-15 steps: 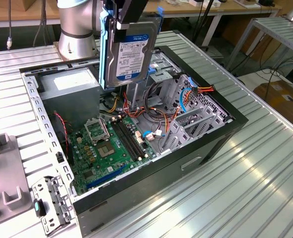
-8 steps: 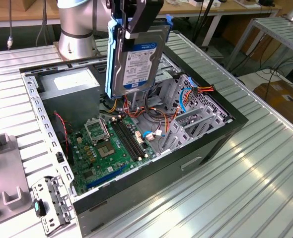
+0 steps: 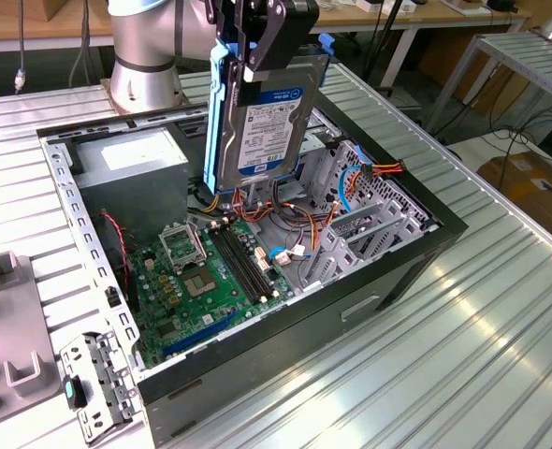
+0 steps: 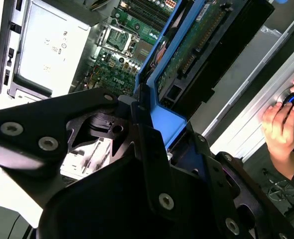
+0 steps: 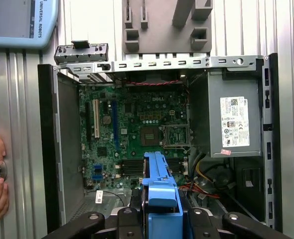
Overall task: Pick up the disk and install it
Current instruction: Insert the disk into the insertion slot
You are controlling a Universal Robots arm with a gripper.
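Observation:
The disk [image 3: 267,122] hangs upright above the open computer case [image 3: 426,253], its white-and-blue label facing the exterior view and a blue rail down its side. My gripper [image 3: 255,56] is shut on the disk's upper end, over the motherboard [image 3: 210,271] and beside the metal drive cage [image 3: 351,234]. In the second wrist view the disk [image 4: 187,55] shows its green circuit-board side, with the blue rail running down to the black fingers [image 4: 152,149]. In the first wrist view the disk's blue rail end [image 5: 159,184] sits between the gripper [image 5: 159,219] arms, above the motherboard [image 5: 137,129].
A grey power-supply box [image 3: 131,159] fills the case's far corner by the arm's base. Coloured cables [image 3: 370,173] lie near the cage. A grey fixture [image 3: 14,318] and a metal bracket [image 3: 94,383] lie at the exterior view's left. A person's hand [image 4: 281,124] rests beside the case.

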